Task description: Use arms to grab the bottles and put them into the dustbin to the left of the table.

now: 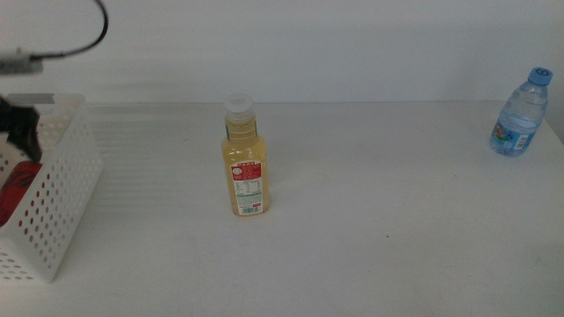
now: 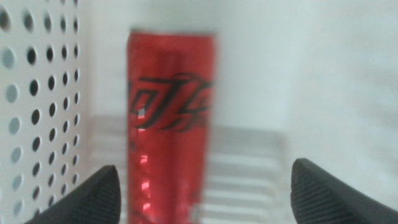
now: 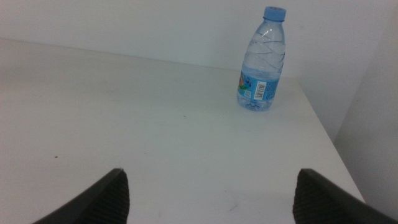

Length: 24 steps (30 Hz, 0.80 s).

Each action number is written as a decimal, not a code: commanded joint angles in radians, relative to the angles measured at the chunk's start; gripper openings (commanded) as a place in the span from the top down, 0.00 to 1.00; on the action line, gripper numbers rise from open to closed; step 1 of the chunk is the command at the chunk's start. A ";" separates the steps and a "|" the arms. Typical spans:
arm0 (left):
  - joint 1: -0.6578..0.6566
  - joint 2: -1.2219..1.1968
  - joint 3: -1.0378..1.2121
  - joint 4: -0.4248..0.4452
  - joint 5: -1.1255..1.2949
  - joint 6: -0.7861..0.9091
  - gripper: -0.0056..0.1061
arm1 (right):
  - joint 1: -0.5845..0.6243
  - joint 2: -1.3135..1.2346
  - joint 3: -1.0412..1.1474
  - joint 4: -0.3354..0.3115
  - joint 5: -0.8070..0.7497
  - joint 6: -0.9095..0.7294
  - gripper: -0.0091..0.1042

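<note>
The white perforated dustbin (image 1: 55,198) stands at the table's left edge. A red soda can (image 2: 171,124) lies inside it, against the holed wall (image 2: 43,93); it shows red through the bin's holes (image 1: 19,189). My left gripper (image 2: 205,186) hangs open over the bin (image 1: 22,136), its jaws wide apart and holding nothing, the can just beyond them. The yellow-liquid bottle (image 1: 244,163) stands upright mid-table. A blue-capped water bottle (image 1: 520,114) stands at the far right. My right gripper (image 3: 211,186) is open and low over the table, well short of the water bottle (image 3: 262,62); it does not show in the middle view.
The white table (image 1: 379,238) ends just right of the water bottle, its right edge (image 3: 329,143) showing in the right wrist view. A black cable (image 1: 84,40) arcs above the dustbin.
</note>
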<state>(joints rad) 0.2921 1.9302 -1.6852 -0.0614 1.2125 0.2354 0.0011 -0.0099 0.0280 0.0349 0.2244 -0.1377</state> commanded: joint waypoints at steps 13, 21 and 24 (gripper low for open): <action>-0.313 -0.516 0.246 0.181 -0.156 -0.330 0.14 | -0.005 -0.027 -0.007 -0.003 -0.069 -0.009 0.24; -0.475 -0.733 0.485 0.246 -0.375 -0.469 0.14 | -0.005 -0.027 -0.007 -0.003 -0.069 -0.009 0.24; -0.531 -0.777 0.557 0.249 -0.434 -0.563 0.14 | -0.005 -0.027 -0.007 -0.003 -0.069 -0.009 0.24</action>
<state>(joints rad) -0.2153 1.1938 -1.1329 0.1721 0.8636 -0.2658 0.0011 -0.0099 0.0280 0.0349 0.2247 -0.1377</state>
